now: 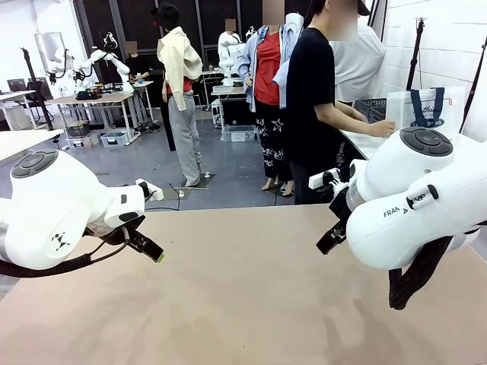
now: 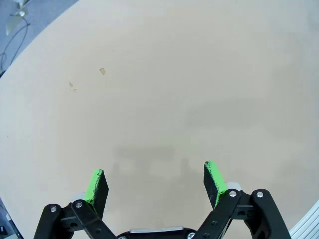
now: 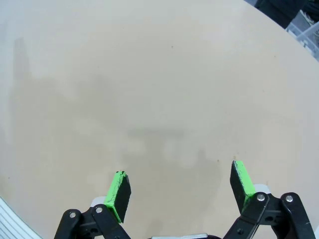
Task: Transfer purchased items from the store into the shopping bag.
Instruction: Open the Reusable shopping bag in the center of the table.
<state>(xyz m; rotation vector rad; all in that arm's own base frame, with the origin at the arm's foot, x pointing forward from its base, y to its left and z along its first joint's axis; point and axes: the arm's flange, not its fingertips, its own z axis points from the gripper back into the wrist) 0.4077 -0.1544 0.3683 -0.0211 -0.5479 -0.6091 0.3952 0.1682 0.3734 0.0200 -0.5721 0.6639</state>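
Transfer seemingly not begun. Left gripper [image 2: 157, 175] open, empty; right gripper [image 3: 180, 180] same, above table [image 1: 243, 304]. Bag [image 1: 426, 106] far right, at person's hand [image 1: 380, 129].

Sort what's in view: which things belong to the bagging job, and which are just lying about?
Job: translucent whitish plastic shopping bag with navy handles; open left claw; open right claw.
Lying about: dark lattice basket beside the bag; beige tabletop.
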